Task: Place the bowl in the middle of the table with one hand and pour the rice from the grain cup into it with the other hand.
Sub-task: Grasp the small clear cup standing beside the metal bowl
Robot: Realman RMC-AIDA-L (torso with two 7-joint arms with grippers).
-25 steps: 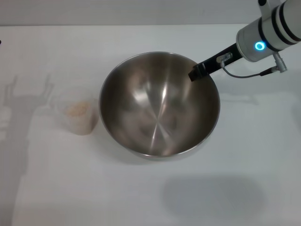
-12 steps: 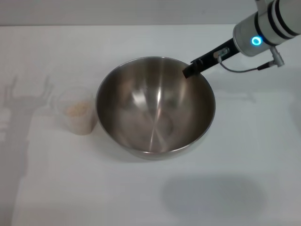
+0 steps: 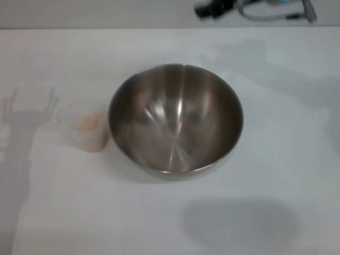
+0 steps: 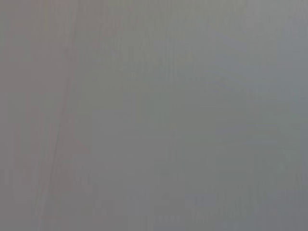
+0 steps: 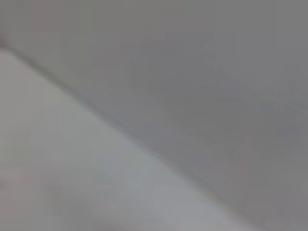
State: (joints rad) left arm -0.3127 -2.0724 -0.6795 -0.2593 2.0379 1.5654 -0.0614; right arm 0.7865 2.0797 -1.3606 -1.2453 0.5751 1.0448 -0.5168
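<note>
From the head camera, a large stainless-steel bowl [image 3: 176, 121] sits upright near the middle of a plain white worktop [image 3: 276, 159], its shiny inside bare. Just beside it, on the robot's left, stands a small frosted grain cup [image 3: 87, 130], close to the bowl's rim but apparently not touching. A pale heap of rice [image 3: 86, 123] shows inside the cup. At the far edge of the scene, above and beyond the bowl, the black right claw [image 3: 210, 8] is partly visible, blurred and well apart from the bowl; whether it is open or closed cannot be told.

The left wrist camera shows only a plain grey blur.

The right wrist camera shows a blurred pale surface meeting a darker grey area along a slanting line.
</note>
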